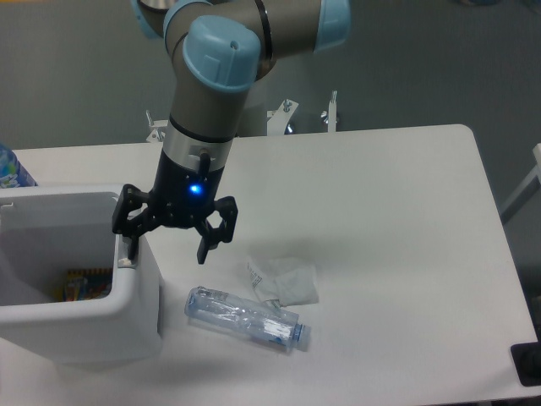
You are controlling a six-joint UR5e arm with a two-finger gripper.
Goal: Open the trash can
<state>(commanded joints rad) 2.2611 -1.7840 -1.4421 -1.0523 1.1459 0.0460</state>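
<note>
The trash can [127, 313] is a boxy white bin at the table's front left. Its top stands open and I see into it, with colourful wrappers [84, 283] at the bottom. A white rim runs along its far edge. My gripper [165, 244] is open and empty, pointing down just right of the bin. Its left finger [125, 222] hangs over the bin's right rim, by the small grey tab [127, 256]. The right finger [205, 245] hangs over bare table.
A crushed clear plastic bottle [247, 318] lies on the table right of the bin. A crumpled white wrapper [286, 281] lies just behind it. A blue-labelled bottle [12, 169] shows at the left edge. Metal brackets [330, 110] stand at the table's back edge.
</note>
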